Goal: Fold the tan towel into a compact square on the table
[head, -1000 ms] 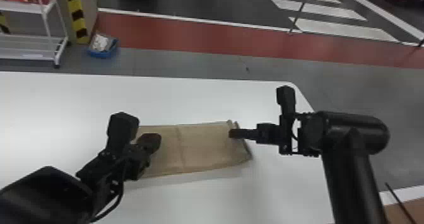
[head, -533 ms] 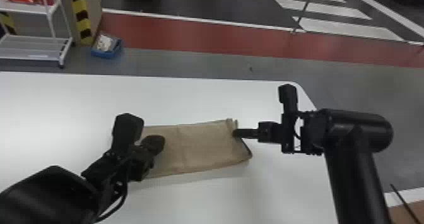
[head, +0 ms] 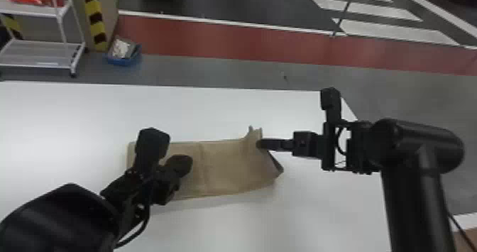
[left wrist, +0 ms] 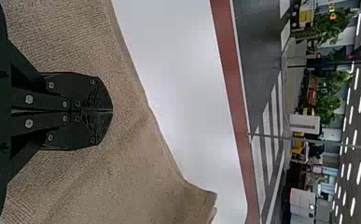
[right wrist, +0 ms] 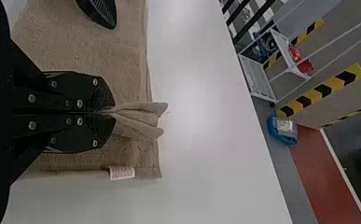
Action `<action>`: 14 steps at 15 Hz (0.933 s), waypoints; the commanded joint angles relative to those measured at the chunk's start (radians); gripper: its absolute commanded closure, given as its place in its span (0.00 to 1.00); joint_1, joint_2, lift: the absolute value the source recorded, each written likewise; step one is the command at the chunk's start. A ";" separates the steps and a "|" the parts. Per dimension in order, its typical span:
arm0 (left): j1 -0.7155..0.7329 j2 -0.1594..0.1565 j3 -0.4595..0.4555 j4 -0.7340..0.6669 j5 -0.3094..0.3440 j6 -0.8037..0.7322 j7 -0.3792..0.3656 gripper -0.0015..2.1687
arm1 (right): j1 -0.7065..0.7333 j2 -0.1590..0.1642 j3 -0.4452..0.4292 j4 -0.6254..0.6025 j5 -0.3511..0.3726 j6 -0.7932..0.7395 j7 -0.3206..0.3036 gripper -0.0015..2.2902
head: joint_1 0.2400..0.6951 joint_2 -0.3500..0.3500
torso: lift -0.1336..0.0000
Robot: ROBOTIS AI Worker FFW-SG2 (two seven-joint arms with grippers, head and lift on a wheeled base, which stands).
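Observation:
The tan towel [head: 227,166] lies as a long folded strip on the white table [head: 227,109], its right end raised at the back corner. My right gripper [head: 261,143] is at that corner; in the right wrist view my right gripper [right wrist: 114,112] is shut on a pinched fold of the towel [right wrist: 138,161]. Over the towel's left half is my left gripper [head: 182,164]. Seen from the left wrist, my left gripper [left wrist: 112,111] has its fingers together above the flat towel cloth [left wrist: 127,172], with no fold between them.
Beyond the table's back edge stand a white rack [head: 39,52] and a blue bin [head: 123,56] on the floor. White tabletop surrounds the towel, and the table's right corner lies behind my right arm.
The towel's back right corner has risen and bent up, held by my right gripper, which has shifted slightly left. The left gripper stays almost where it was.

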 commanded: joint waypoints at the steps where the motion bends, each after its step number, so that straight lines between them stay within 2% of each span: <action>1: -0.006 -0.012 -0.008 0.015 -0.002 0.006 -0.004 0.90 | 0.000 0.004 0.001 -0.055 -0.033 0.037 -0.014 0.49 | 1.00 0.17 | 0.08; 3: -0.006 -0.018 -0.014 0.015 -0.013 0.025 -0.003 0.90 | 0.005 0.012 0.015 -0.072 0.056 0.074 -0.043 0.47 | 1.00 0.18 | 0.08; 4: -0.006 -0.017 -0.013 0.014 -0.010 0.043 -0.003 0.90 | 0.006 0.013 0.015 -0.072 0.091 0.065 -0.044 0.26 | 1.00 0.18 | 0.08; 5: -0.006 -0.017 -0.011 0.015 -0.010 0.043 -0.004 0.90 | 0.006 0.012 0.013 -0.058 0.098 0.058 -0.043 0.12 | 1.00 0.17 | 0.08; 6: -0.006 -0.015 -0.008 0.015 -0.011 0.043 -0.004 0.90 | 0.006 0.012 0.009 -0.041 0.115 0.058 -0.043 0.05 | 1.00 0.16 | 0.08; 9: -0.006 -0.017 -0.016 0.015 -0.010 0.043 -0.004 0.90 | -0.011 0.004 0.003 0.006 0.148 0.077 -0.037 0.03 | 1.00 0.13 | 0.08; 14: -0.005 -0.015 -0.013 0.011 -0.010 0.046 -0.004 0.90 | -0.040 0.006 0.035 0.074 0.196 0.089 -0.029 0.06 | 1.00 0.10 | 0.08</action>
